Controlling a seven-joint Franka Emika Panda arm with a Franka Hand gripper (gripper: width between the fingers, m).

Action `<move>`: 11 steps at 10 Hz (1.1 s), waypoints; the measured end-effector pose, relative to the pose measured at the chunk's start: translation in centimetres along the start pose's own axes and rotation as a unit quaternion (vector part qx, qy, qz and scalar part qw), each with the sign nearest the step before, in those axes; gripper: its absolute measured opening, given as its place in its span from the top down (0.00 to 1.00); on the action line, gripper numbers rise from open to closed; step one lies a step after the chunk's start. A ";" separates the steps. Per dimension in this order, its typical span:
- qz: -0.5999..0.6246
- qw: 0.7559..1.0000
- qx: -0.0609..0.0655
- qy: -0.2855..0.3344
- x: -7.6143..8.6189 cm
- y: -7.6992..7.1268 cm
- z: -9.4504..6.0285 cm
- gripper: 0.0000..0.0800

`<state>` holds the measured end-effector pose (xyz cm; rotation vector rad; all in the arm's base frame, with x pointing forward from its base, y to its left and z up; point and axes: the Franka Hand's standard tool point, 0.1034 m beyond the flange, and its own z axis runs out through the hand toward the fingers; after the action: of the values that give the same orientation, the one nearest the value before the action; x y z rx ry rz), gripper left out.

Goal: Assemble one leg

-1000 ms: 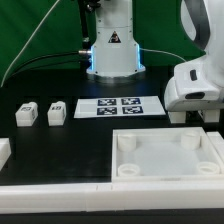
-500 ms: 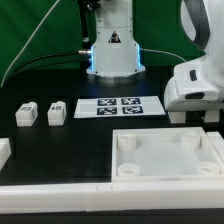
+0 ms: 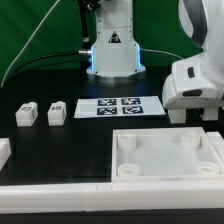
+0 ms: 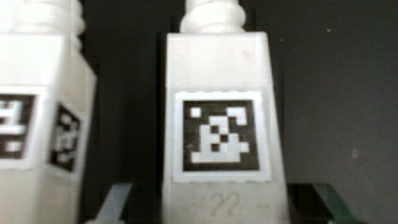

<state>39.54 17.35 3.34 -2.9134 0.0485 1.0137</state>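
White plastic, hard and probably light, the leg (image 4: pixel 217 100) lies between my fingers (image 4: pixel 119 200), my claw (image 4: pixel 217 205) closed on it, and a twin leg (image 4: pixel 36 110) just beside it. In the exterior view my arm (image 3: pixel 195 85) hangs at three o'clock and hides this pair, while two more legs (image 3: pixel 57 112) rest at nine o'clock of the marker board (image 3: pixel 120 106). Its smooth flat sides look slippery, so I judge a squeeze across the square body, clear of the knobbed peg (image 4: pixel 217 15), safest.
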 end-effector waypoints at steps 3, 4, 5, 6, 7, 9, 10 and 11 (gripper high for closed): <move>0.019 1.000 0.002 0.000 -2.7 3.2 -4.6 0.63; 0.005 1.000 0.004 -0.004 -3.1 3.9 -5.9 0.63; 0.003 1.000 0.010 0.012 -3.1 4.6 -7.7 0.63; 0.004 1.000 0.009 0.016 -3.2 4.5 -7.2 0.63; 0.002 1.000 0.009 0.020 -2.9 4.3 -6.8 0.63; -0.001 0.990 0.014 0.138 -2.1 4.1 -7.5 0.63; -0.002 0.986 0.014 0.166 -2.2 4.2 -7.3 0.63; -0.005 0.976 0.017 0.218 -1.6 4.0 -7.5 0.63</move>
<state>42.75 12.88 10.07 -3.0373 0.0697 0.3499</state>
